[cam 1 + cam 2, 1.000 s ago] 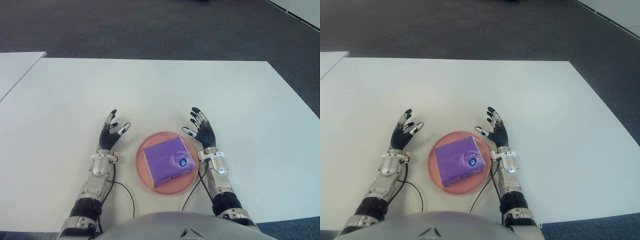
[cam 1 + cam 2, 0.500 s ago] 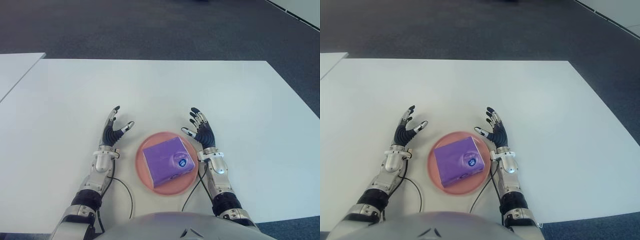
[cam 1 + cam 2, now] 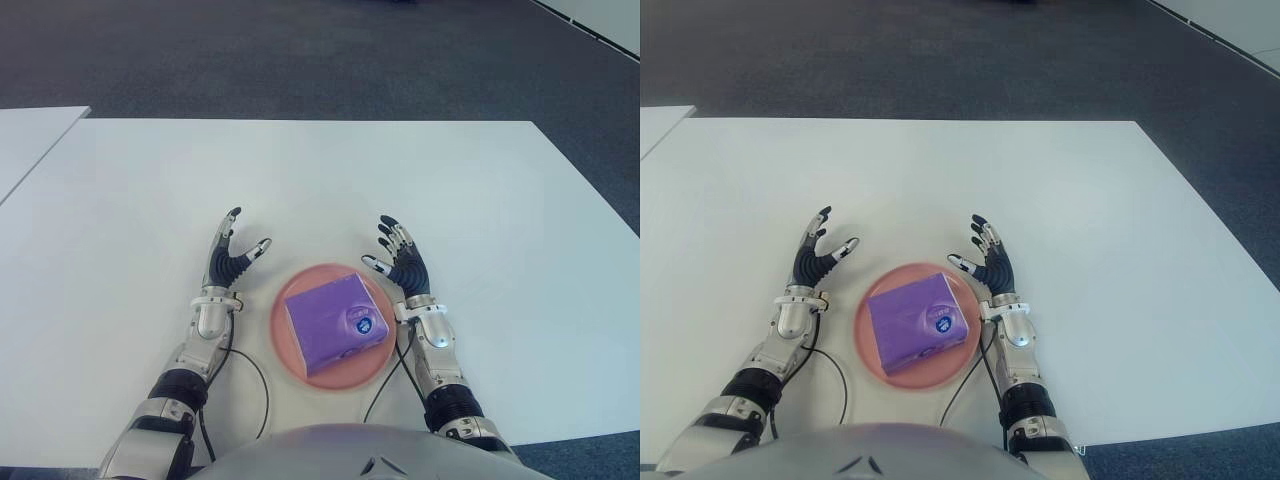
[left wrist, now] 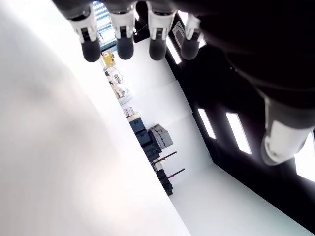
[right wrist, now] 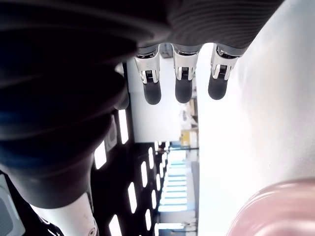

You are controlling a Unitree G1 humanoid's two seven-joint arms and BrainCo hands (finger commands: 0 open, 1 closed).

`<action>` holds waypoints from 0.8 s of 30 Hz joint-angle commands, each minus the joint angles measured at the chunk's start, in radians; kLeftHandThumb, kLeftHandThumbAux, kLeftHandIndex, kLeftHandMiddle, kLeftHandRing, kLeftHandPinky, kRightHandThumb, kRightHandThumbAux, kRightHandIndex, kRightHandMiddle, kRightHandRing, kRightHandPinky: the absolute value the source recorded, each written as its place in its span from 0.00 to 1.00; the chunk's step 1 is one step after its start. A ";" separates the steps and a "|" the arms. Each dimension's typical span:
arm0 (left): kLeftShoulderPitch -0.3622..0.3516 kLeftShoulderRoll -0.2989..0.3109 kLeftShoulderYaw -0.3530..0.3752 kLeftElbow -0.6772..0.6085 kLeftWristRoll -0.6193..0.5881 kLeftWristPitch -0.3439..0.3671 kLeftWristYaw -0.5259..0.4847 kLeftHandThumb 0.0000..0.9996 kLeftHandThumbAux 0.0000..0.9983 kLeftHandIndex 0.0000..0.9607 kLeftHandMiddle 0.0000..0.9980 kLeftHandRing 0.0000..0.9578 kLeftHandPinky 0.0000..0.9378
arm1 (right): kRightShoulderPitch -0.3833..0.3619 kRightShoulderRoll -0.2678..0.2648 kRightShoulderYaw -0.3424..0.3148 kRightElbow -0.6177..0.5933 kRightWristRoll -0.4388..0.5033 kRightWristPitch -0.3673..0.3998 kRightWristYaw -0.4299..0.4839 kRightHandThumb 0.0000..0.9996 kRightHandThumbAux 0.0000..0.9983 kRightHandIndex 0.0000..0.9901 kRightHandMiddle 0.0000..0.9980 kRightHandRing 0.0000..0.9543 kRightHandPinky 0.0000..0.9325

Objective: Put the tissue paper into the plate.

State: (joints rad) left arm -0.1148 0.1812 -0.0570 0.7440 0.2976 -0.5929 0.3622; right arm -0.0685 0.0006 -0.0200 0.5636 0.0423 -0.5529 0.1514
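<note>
Right now you have the purple tissue paper pack (image 3: 336,325) lying flat inside the pink plate (image 3: 283,345), close to the near edge of the white surface (image 3: 330,180), directly in front of the robot's torso. The pack sits slightly skewed to the plate's outline, with a round blue label on its top face near the right-hand corner.

Your left hand (image 3: 228,264) shows just beside the plate on its left, apart from the rim, fingers spread wide and pointing away from the robot, holding nothing. Your right hand (image 3: 402,264) shows at the plate's far-right edge, its fingers (image 5: 182,81) likewise splayed and empty; you cannot tell from the eye views whether its thumb touches the rim. The right wrist view shows a curve of the pink plate beside that hand, and the left wrist view shows straight, extended fingers (image 4: 124,39) above the surface.

Black cables run from both wrists back towards the torso, passing close beside the plate.
</note>
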 commanded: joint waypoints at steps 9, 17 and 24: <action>0.048 -0.049 -0.002 0.118 -0.039 -0.054 -0.002 0.00 0.53 0.00 0.00 0.00 0.00 | 0.050 0.003 -0.003 0.097 -0.011 0.060 -0.027 0.00 0.83 0.13 0.11 0.08 0.09; 0.045 -0.062 0.002 0.117 -0.076 -0.067 -0.018 0.01 0.54 0.00 0.00 0.00 0.00 | 0.041 0.002 -0.007 0.106 -0.007 0.048 -0.037 0.00 0.81 0.12 0.10 0.07 0.08; 0.043 -0.072 0.005 0.114 -0.094 -0.070 -0.033 0.02 0.55 0.00 0.00 0.00 0.00 | 0.034 0.002 -0.010 0.111 -0.004 0.049 -0.042 0.00 0.78 0.11 0.09 0.06 0.06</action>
State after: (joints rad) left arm -0.1369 0.1767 -0.0390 0.7886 0.2155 -0.6526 0.3452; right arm -0.0941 0.0004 -0.0248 0.5957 0.0405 -0.5532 0.1155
